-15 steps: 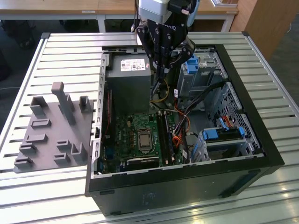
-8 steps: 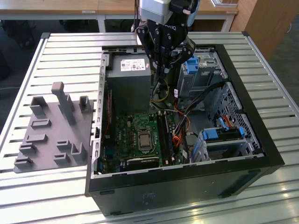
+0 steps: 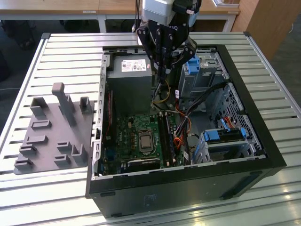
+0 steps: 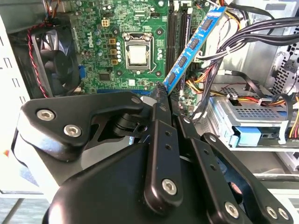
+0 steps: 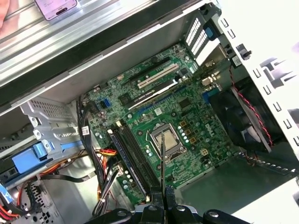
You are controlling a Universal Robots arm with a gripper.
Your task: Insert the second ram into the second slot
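Observation:
My gripper [image 3: 161, 70] hangs over the open computer case [image 3: 263, 141], shut on the second ram [image 4: 191, 46], a thin dark blue stick with chips along it. In the second wrist view the fingertips [image 4: 161, 100] pinch one end and the stick runs out slanted over the motherboard [image 4: 107, 28]. In the first wrist view the ram [image 5: 162, 158] appears edge-on, above the board beside the processor socket [image 5: 164, 140]. The long memory slots [image 5: 133, 156] lie just beside it, and the stick is held clear above them. In the exterior view the slots [image 3: 164, 136] are well below the gripper.
A grey power supply [image 3: 129, 77] sits inside the case just beside the gripper. Bundled cables [image 3: 188, 120] and a drive cage with blue tabs [image 3: 225, 136] stand on the exterior view's right. A case fan [image 4: 56, 60] borders the board. A grey fixture tray [image 3: 54, 132] lies outside the case.

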